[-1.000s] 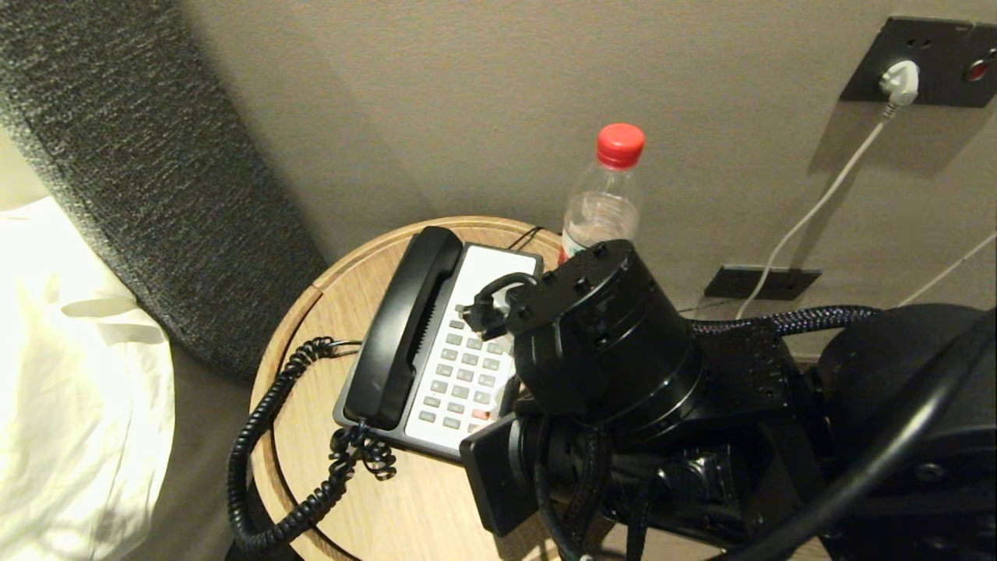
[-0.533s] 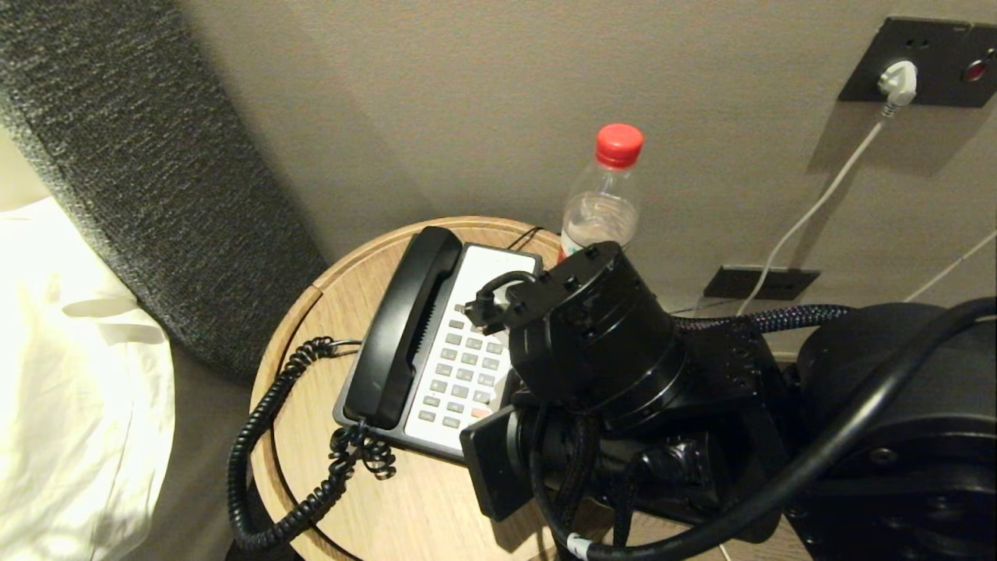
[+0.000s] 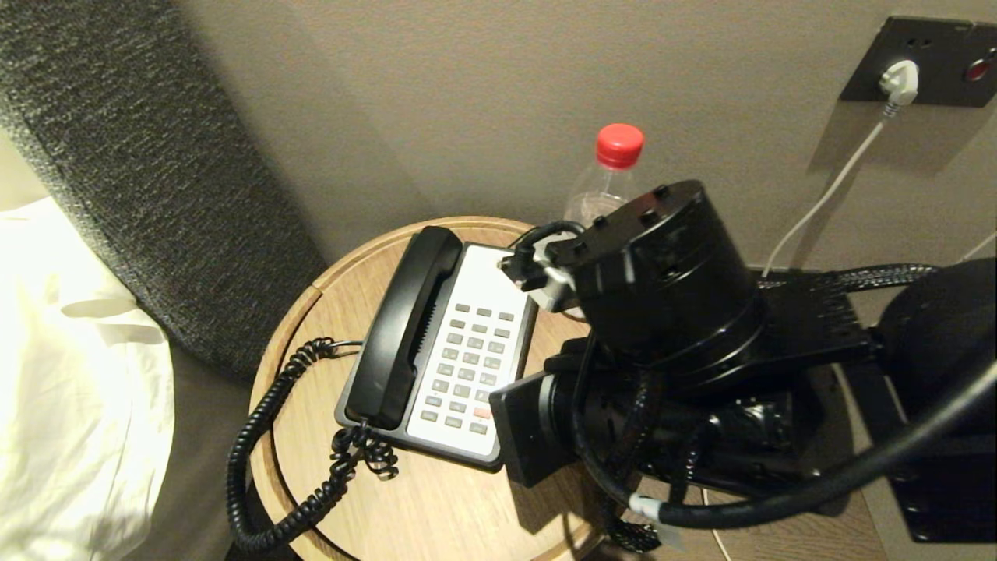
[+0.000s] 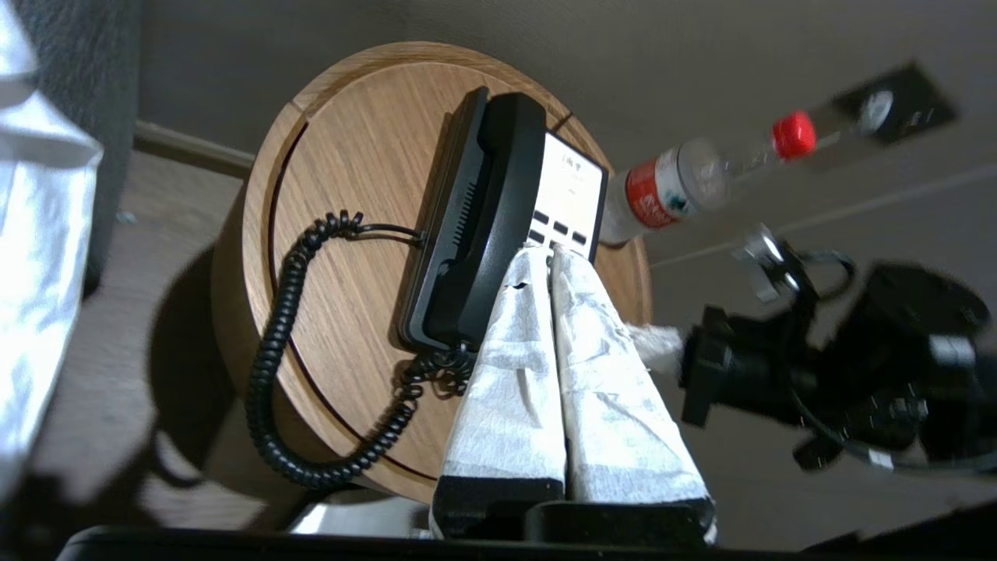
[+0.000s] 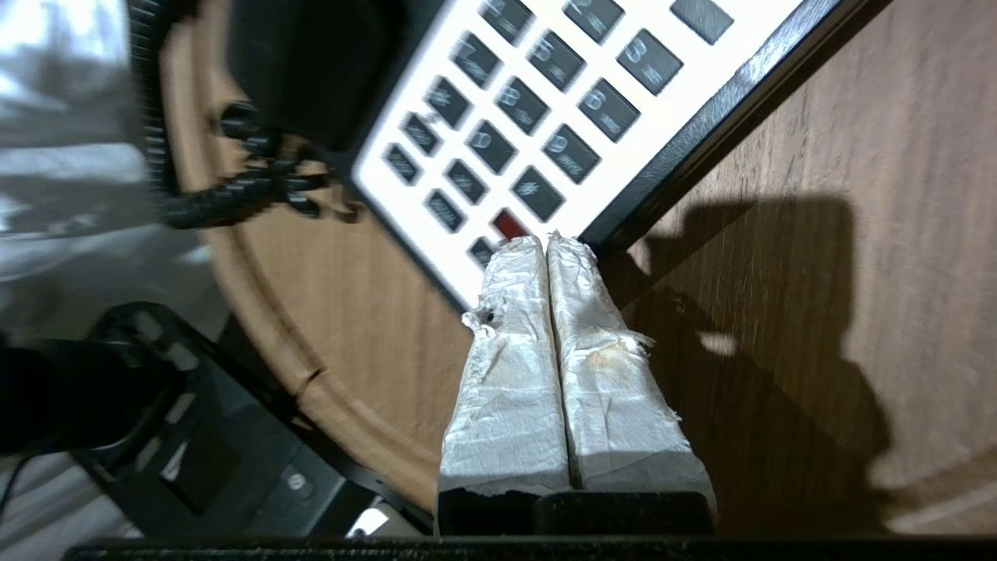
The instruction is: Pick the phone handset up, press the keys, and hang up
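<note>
- Bedside corner: a beige wall (image 3: 436,101) behind, a dark upholstered headboard (image 3: 132,171) on the left, white bedding (image 3: 70,374) beneath it. Nothing here threatens the job, though the space is tight for two arms.
- Round wooden table (image 3: 436,514): small, with the phone near its middle. A hard sideways shove could slide the phone toward the near rim.
- Right arm: its bulky black wrist fills the right of the head view and hides the table's right side. Judged risk: an elbow or wrist swing may knock what stands behind it.
- Phone base (image 3: 459,343): light keypad face, black frame. The handset is still cradled, so pressing keys now would be out of order.
- Phone handset (image 3: 405,327): lies in its cradle along the base's left edge, held by nobody.
- Coiled cord (image 3: 265,452): loops off the near left rim. Lifting the handset far could tug the base along.
- Water bottle (image 3: 604,187): red cap, standing at the far edge just behind the right wrist; easily toppled.
- Right gripper (image 5: 545,249): taped fingers pressed together, empty, tips at the base's near right corner by the red key (image 5: 510,224). Closed tips could slip off onto the frame.
- Left gripper (image 4: 549,257): fingers together, empty, well short of the handset; it must open before any grasp.
</note>
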### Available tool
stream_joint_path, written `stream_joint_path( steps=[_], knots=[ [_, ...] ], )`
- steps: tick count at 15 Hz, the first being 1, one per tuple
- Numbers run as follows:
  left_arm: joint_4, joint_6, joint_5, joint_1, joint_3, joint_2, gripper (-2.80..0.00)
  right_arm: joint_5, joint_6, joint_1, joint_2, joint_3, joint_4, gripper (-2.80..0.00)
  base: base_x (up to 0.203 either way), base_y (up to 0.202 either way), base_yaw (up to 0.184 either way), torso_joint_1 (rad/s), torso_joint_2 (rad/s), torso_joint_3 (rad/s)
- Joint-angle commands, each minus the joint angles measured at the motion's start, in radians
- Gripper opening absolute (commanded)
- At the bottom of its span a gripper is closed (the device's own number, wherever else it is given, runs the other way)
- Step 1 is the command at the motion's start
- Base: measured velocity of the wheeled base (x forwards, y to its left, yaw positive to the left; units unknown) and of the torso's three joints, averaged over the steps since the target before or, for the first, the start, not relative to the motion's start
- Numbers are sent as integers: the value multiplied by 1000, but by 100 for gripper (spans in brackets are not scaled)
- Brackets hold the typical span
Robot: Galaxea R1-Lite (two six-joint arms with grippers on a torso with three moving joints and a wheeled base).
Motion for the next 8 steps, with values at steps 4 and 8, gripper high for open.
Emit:
stream_joint_path(
  steps=[4, 8],
  knots=[
    [14, -33, 8, 58, 52, -45, -280, -23, 2, 1, -119, 3, 33, -280, 0, 0, 0, 0, 0, 0],
    [20, -34, 11, 185, 158, -130, -280, -54, 4, 1, -205, 15, 44, -280, 0, 0, 0, 0, 0, 0]
  ],
)
